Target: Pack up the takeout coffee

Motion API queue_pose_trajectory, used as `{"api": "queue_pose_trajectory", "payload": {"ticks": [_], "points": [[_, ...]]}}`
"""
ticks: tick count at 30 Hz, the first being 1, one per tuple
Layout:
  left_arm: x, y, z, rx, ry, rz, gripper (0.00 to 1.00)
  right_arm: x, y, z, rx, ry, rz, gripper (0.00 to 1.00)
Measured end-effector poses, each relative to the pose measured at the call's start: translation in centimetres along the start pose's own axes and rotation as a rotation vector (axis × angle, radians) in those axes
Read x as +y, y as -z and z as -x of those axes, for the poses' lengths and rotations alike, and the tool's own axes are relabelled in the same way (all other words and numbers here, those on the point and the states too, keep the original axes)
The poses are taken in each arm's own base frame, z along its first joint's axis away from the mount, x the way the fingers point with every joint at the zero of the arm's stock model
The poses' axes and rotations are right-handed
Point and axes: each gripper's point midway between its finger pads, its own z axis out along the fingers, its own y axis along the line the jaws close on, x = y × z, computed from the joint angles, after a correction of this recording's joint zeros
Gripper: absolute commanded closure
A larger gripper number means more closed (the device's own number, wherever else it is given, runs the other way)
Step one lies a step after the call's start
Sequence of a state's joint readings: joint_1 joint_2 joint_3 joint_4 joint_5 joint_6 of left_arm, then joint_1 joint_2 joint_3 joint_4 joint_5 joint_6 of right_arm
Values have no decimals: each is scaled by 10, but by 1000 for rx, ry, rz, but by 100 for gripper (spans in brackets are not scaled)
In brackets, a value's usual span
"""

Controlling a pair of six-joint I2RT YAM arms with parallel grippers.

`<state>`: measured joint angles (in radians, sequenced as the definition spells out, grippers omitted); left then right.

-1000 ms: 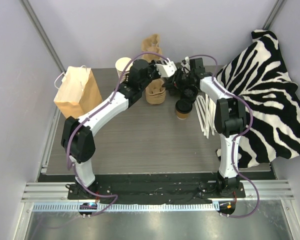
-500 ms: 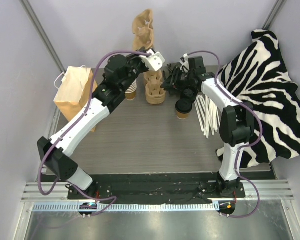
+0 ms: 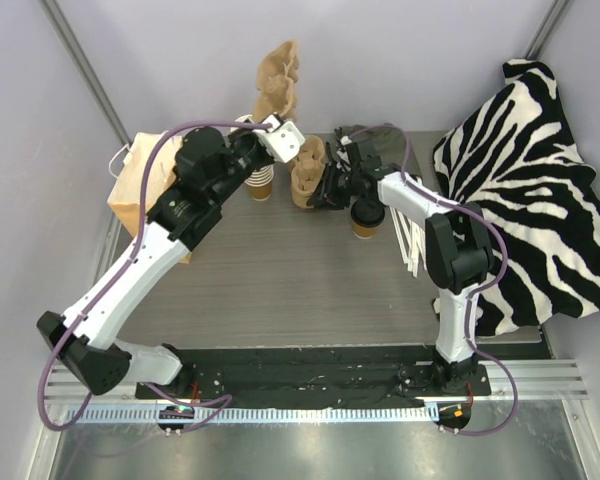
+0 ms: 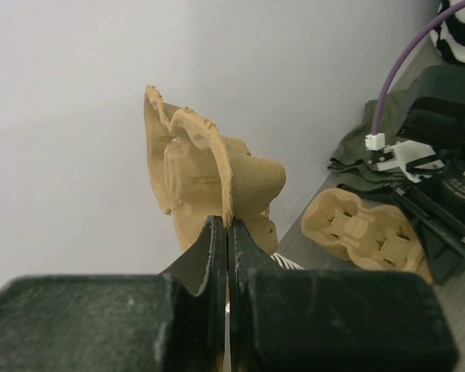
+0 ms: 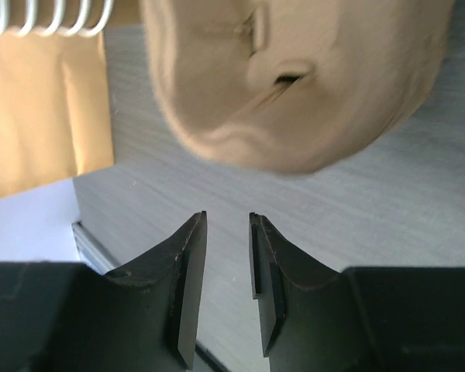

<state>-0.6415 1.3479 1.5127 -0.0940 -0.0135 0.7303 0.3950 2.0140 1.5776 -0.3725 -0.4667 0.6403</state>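
Two pincers are busy at the far end of the table [image 3: 280,290]. The left pincer [image 4: 228,231] is raised off the table. Its fingers are pressed together on the thin edge of a pulp carrier [image 4: 205,170], which stands tilted above the fingertips, in front of the back wall. Below and to the right of this pincer a carrier stack [image 3: 308,178] sits on the table. A pile of cups [image 3: 261,185] stands under its wrist, and a paper bag [image 3: 130,195] stands further back along its arm, on the left.

The right pincer [image 5: 228,223] is low over the table and points at the stack. Its fingers stand apart with a narrow gap, and nothing is between them. The stack's rounded pulp side fills the space just ahead of the tips, and whether they touch it cannot be told.

The coffee [image 3: 366,215], a brown cup with a black lid, stands upright on the table just behind the right pincer, beside its wrist and clear of both pincers. White sticks [image 3: 408,240] lie further back beneath that arm. A zebra cloth [image 3: 530,200] lies well off to its right.
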Motion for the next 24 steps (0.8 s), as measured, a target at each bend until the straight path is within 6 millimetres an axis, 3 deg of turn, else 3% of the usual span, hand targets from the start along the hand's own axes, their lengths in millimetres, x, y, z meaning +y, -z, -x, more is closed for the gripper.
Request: {"api": "queue_pose_trajectory", "payload": {"ticks": [7,13,19,24], "points": [[-3,47,13,-33,43,-55,100,-25,-39,11,-12,-33,-51,63],[-17,94,21,-57,72,-147,100,-22,-55,33,-56,-25,-38,63],[-51,154,13,-54,69,-304,100,-12,-61,56,-104,-5,-12,60],[-88,207,-14,12,32,-454,100,-2,-55,59,-93,22,39,53]]}}
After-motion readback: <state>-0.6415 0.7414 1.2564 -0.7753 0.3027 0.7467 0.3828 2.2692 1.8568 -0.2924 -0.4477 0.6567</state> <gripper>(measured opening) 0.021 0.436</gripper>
